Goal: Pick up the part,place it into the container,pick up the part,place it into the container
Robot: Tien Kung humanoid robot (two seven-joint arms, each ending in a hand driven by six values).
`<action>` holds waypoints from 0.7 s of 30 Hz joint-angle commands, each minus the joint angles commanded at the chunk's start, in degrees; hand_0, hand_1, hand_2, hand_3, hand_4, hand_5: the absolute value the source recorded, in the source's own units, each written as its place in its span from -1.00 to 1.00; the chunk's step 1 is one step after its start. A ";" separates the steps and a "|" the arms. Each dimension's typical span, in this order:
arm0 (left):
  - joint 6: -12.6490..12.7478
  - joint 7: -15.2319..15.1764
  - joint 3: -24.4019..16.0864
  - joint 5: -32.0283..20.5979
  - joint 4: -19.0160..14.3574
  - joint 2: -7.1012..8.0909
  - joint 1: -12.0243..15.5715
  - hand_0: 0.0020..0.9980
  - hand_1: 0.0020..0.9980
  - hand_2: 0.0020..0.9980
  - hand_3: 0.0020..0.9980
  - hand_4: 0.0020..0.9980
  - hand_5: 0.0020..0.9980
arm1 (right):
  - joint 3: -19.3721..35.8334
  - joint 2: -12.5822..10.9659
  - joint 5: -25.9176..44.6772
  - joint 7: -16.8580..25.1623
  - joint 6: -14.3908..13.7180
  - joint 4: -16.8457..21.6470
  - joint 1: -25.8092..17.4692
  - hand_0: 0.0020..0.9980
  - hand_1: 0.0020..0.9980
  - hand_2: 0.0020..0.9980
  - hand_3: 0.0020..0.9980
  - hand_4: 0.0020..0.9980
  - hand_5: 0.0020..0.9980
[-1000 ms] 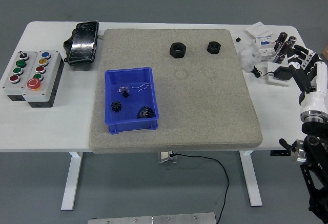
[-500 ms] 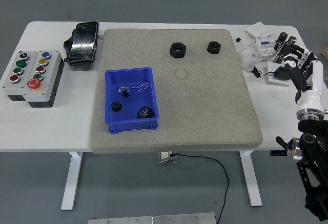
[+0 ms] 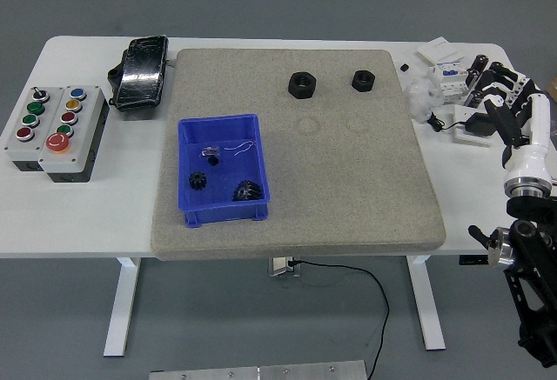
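Two black hex nuts lie at the far side of the grey mat, a larger one (image 3: 302, 84) and a smaller one (image 3: 362, 79) to its right. A blue container (image 3: 194, 130) stands on the mat's left part. It holds two black gears (image 3: 247, 191) (image 3: 197, 180) and a small part with a wire (image 3: 211, 150). My right hand (image 3: 505, 102) hovers over the table's right edge, well to the right of the nuts. Its fingers are relaxed and hold nothing. The left arm is out of view.
A grey button box (image 3: 54, 130) sits at the table's left. A black device (image 3: 139, 70) lies at the back left. White electrical parts and wadding (image 3: 439, 84) lie at the back right, just under my right hand. The mat (image 3: 348, 180) covers the table's middle.
My right hand has drifted a little to the left and toward the back, and turned more edge-on. Nothing on the table has moved.
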 joint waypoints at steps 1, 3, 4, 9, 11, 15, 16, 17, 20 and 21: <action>-0.04 -0.12 0.10 -0.13 0.00 0.05 -0.15 0.33 0.26 0.10 0.20 0.40 -0.28 | -0.06 0.07 -0.18 0.03 -0.04 -0.03 0.37 0.37 0.37 0.39 0.33 0.48 -0.17; -0.13 -0.34 0.35 -0.40 0.00 0.12 -0.45 0.33 0.26 0.10 0.20 0.40 -0.28 | -0.24 0.18 -0.50 0.07 -0.09 -0.07 0.98 0.37 0.37 0.39 0.33 0.48 -0.17; -0.18 -0.46 0.48 -0.55 0.00 0.16 -0.64 0.33 0.26 0.10 0.20 0.40 -0.27 | -0.45 0.24 -0.60 0.11 -0.10 -0.14 1.36 0.37 0.37 0.38 0.33 0.47 -0.18; -0.41 -0.40 0.27 -0.10 0.00 0.10 -0.95 0.33 0.26 0.10 0.20 0.40 -0.27 | -1.55 0.48 -1.04 0.23 -0.01 -0.50 2.80 0.37 0.37 0.38 0.33 0.47 -0.18; -0.47 -0.27 0.08 0.18 0.00 -0.04 -0.87 0.33 0.26 0.10 0.20 0.40 -0.27 | -1.79 0.44 -1.20 0.26 0.01 -0.46 2.99 0.37 0.36 0.38 0.33 0.47 -0.18; -0.63 0.05 -0.43 0.94 0.00 -0.62 -0.68 0.33 0.26 0.10 0.20 0.40 -0.27 | -1.72 -0.15 -0.81 0.54 0.07 -0.20 2.64 0.37 0.36 0.38 0.33 0.47 -0.18; -0.69 0.08 -0.47 1.08 0.00 -0.72 -0.65 0.33 0.26 0.10 0.21 0.40 -0.28 | -1.63 -0.30 -0.68 0.60 0.10 -0.20 2.54 0.37 0.36 0.38 0.33 0.47 -0.18; -0.76 0.11 -0.50 1.22 0.00 -0.80 -0.62 0.33 0.26 0.10 0.21 0.40 -0.28 | -1.51 -0.44 -0.57 0.65 0.13 -0.22 2.41 0.37 0.36 0.38 0.33 0.47 -0.18; -0.85 0.14 -0.54 1.40 0.00 -0.68 -0.48 0.33 0.26 0.10 0.21 0.40 -0.28 | -1.01 -0.55 -0.27 0.83 0.19 -0.24 1.67 0.37 0.36 0.38 0.33 0.47 -0.18; -0.85 0.13 -0.50 1.35 0.00 -0.58 -0.44 0.33 0.26 0.10 0.21 0.40 -0.28 | -0.87 -0.52 -0.20 0.88 0.20 -0.21 1.41 0.37 0.36 0.38 0.33 0.47 -0.18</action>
